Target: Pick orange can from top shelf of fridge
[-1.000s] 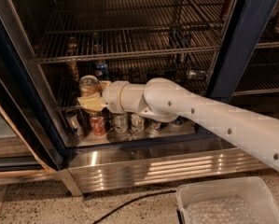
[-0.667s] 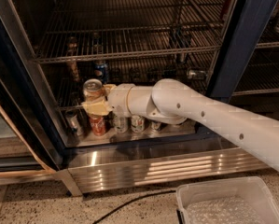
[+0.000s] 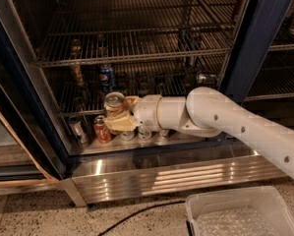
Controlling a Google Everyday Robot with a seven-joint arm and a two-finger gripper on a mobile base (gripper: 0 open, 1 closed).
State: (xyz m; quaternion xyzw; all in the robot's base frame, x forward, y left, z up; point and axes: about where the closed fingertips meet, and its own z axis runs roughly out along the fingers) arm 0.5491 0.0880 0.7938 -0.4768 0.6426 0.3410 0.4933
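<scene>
My gripper [image 3: 121, 113] is at the end of the white arm, inside the fridge [image 3: 264, 28] at its lower left. Its tan fingers [image 3: 121, 123] are shut on the orange can [image 3: 114, 103], a coppery can with a silver top, held upright just in front of the lower wire rack and above the steel floor. The top shelf [image 3: 136, 47], a dark wire rack, runs across the fridge above the gripper.
A blue cola can [image 3: 106, 75] stands on the lower rack behind the gripper. A red-and-white can [image 3: 102, 130] and several other cans [image 3: 77, 130] stand on the steel floor below. A louvred base panel [image 3: 176, 173], a black cable [image 3: 136, 213] and a white bin [image 3: 240, 213] lie in front.
The gripper, with the orange can in it, has moved right and out towards the fridge's front. The arm has followed.
</scene>
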